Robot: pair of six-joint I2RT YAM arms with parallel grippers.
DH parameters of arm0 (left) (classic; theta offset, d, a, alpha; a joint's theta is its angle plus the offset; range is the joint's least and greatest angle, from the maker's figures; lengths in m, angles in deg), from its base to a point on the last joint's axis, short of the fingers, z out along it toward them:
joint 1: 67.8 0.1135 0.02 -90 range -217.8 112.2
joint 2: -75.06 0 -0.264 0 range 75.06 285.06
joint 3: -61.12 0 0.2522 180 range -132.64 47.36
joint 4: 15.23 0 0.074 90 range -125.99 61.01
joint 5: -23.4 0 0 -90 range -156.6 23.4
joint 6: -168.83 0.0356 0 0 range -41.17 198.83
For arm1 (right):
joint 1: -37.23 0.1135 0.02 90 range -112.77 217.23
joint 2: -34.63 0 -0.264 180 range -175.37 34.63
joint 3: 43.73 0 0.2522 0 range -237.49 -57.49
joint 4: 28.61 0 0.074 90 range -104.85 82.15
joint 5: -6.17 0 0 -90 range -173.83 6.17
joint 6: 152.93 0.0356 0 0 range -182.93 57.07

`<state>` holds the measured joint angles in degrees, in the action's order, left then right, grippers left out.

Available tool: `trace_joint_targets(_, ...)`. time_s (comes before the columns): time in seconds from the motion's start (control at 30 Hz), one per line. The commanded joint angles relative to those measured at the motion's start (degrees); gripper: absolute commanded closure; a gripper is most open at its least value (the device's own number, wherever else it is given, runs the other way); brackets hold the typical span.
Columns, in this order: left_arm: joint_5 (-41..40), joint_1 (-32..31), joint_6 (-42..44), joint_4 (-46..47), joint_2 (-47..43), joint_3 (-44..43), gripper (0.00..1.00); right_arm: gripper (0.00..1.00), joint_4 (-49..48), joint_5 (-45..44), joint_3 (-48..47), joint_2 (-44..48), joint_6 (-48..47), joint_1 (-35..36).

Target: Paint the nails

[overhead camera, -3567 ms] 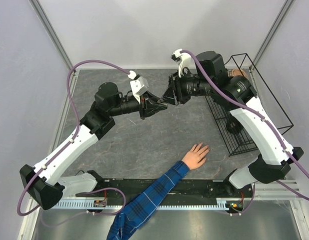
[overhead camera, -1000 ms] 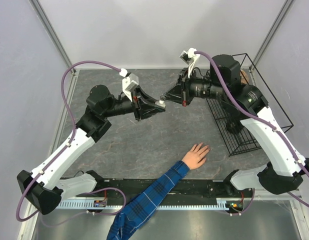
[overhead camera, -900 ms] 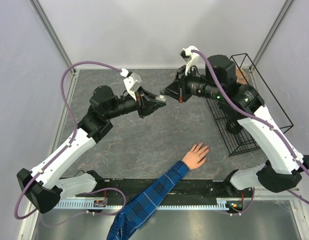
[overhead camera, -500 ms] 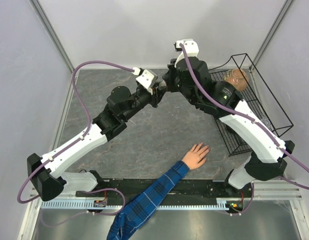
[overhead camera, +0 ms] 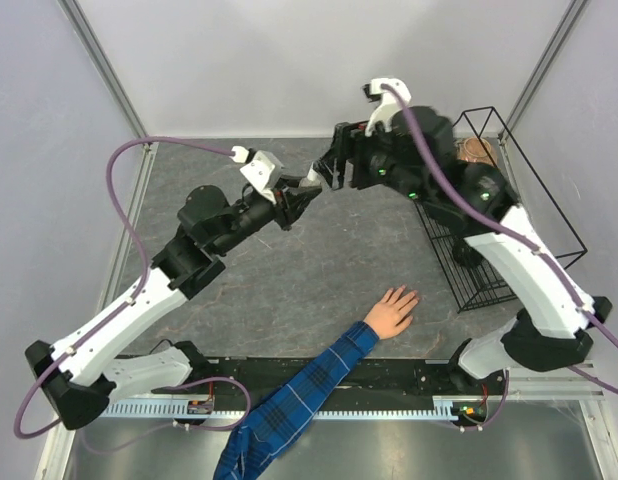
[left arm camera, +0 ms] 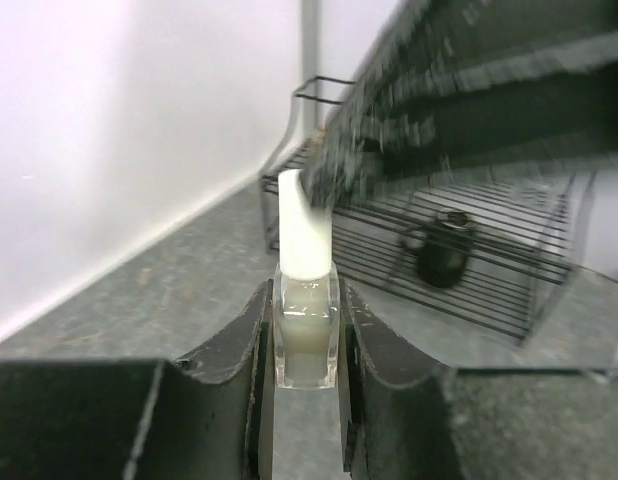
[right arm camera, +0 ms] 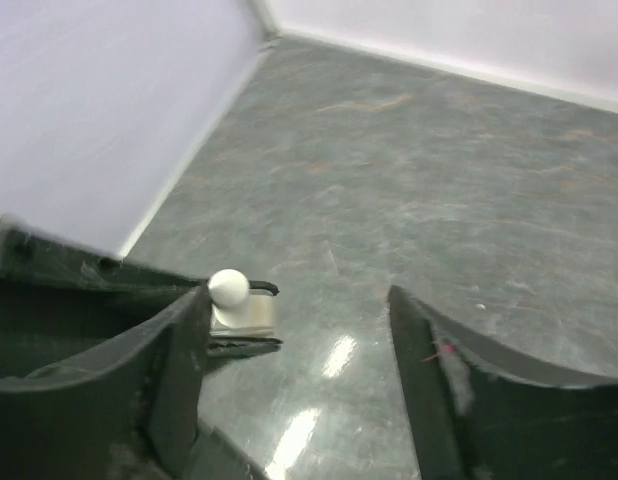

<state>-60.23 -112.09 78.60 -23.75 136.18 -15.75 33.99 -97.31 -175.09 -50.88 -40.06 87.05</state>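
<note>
Over the table (overhead camera: 239, 290), the left gripper (overhead camera: 303, 193) and right gripper (overhead camera: 329, 172) nearly meet (contact unclear). A plaid-sleeved hand (overhead camera: 392, 311) lies flat near a wire rack (overhead camera: 509, 215).

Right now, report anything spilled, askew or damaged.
Nothing stands out. The small clear polish bottle with a white cap sits squarely, cap on, in the left end effector; no spill shows on the grey table. The light-skinned hand lies flat.

robot arms: 2, left arm (overhead camera: 159, 285), right arm (overhead camera: 529, 270) | grippers: 2, left gripper (overhead camera: 307, 190), right gripper (right arm camera: 299, 320) | polish bottle (left arm camera: 306, 335): 1 | white cap (left arm camera: 301, 225): 1 | human hand (overhead camera: 392, 311): 1, lower centre | plaid sleeve (overhead camera: 289, 410): 1 | wire basket (overhead camera: 444, 255): 1, right side
</note>
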Motion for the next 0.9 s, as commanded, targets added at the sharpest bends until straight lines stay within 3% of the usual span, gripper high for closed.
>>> trace_joint_targets(0.0,14.69,1.84,-8.36,-3.65,-5.57,1.06,0.98,0.18,-3.31,25.81,2.28,6.76,-7.74,-8.13)
trace_joint_targets(0.07,25.28,3.94,-10.74,-3.92,-6.1,0.89,0.98,0.19,-3.92,42.46,2.99,6.68,-8.72,-11.14)
trace_joint_targets(0.2,40.27,6.5,-19.51,-1.03,-4.96,-0.52,0.98,0.19,-6.9,62.01,3.08,4.83,-7.94,-14.75)
trace_joint_targets(0.3,45.21,7.82,-24.81,4.68,-4.78,0.62,0.98,0.19,-15.15,69.26,6.58,6.4,-2.85,-15.19)
trace_joint_targets(0.47,46.18,9.05,-28.94,10.93,-4.26,1.24,0.98,0.3,-24.48,74.2,12.83,6.85,4.37,-15.46)
trace_joint_targets(0.53,46.62,9.22,-29.65,11.72,-3.47,0.97,0.98,0.32,-24.76,73.95,13.53,7.2,4.46,-15.37)
trace_joint_targets(0.77,47.51,9.58,-31.5,13.84,-2.41,0.8,0.98,0.55,-25.55,74.03,14.59,6.85,4.9,-15.37)
trace_joint_targets(0.87,47.07,9.84,-31.41,13.84,-2.24,0.45,0.98,0.57,-25.81,74.21,15.12,6.77,4.9,-15.37)
